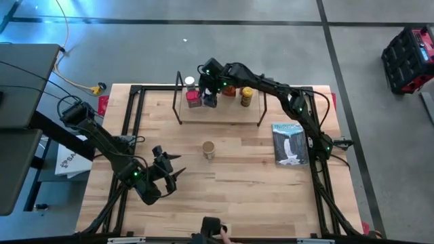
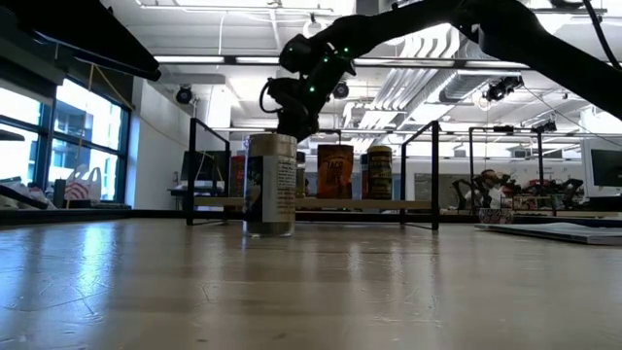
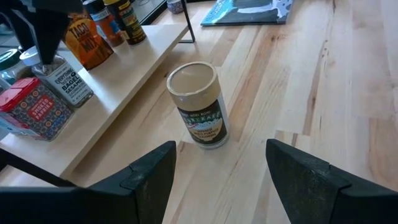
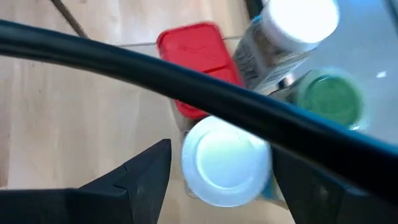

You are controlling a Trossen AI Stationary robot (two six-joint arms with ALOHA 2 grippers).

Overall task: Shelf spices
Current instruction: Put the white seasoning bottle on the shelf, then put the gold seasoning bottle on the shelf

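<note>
Spread left fingers (image 3: 217, 180) are aimed at a tan-lidded jar (image 3: 199, 106); "EVERYTHING BAGEL" is read on a shelved jar (image 3: 62, 81); right fingers (image 4: 214, 180) are parted over a white-capped jar (image 4: 227, 160).

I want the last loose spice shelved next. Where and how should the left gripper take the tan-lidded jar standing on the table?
Grip the tan-lidded jar around its round body, below the lid, coming at a slant from the left side of the table. It stands upright, clear of the shelf, and the open left gripper already faces it with fingers on either side.
</note>
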